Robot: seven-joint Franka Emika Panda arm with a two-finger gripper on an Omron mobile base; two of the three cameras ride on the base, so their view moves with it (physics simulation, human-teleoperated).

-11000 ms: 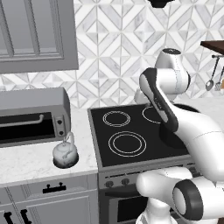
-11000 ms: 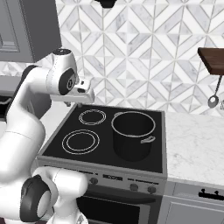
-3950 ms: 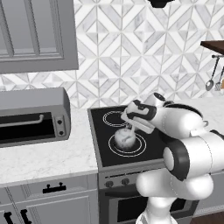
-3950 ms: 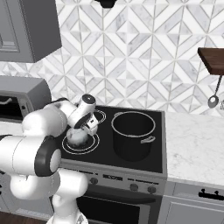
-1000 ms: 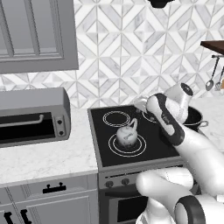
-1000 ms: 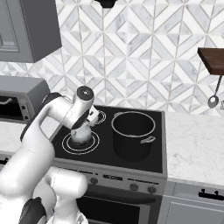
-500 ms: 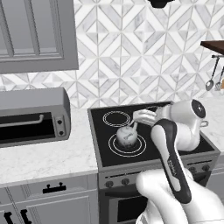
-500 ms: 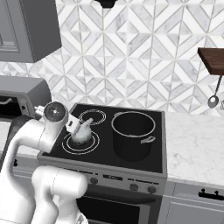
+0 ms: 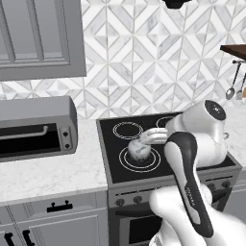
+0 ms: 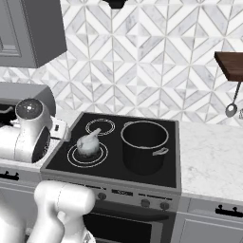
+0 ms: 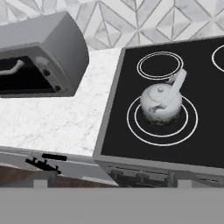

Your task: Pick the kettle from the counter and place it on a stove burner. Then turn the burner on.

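Note:
The small silvery kettle (image 11: 161, 103) stands upright on the front left stove burner (image 11: 190, 127), inside its white rings, handle arched toward the back. It also sits free on that burner in the left base view (image 9: 141, 150) and the right base view (image 10: 88, 144). My gripper (image 11: 112, 183) is open and empty, its fingertips (image 11: 41, 182) wide apart at the bottom of the hand view. It hangs back from the kettle, high up in front of the stove. The marble counter (image 11: 57, 122) lies left of the cooktop.
A big black pot (image 10: 144, 144) fills the front right burner. A grey toaster oven (image 9: 33, 127) stands on the counter at the left. Knobs (image 10: 144, 203) line the stove's front panel. The smaller rear left ring (image 11: 160, 64) is bare. My arm's elbow (image 9: 202, 129) looms at the stove's left side.
The kettle, once on the counter, now rests on the front left burner. Over the last second my hand has drawn back from it toward the stove's front left; the kettle has stayed still.

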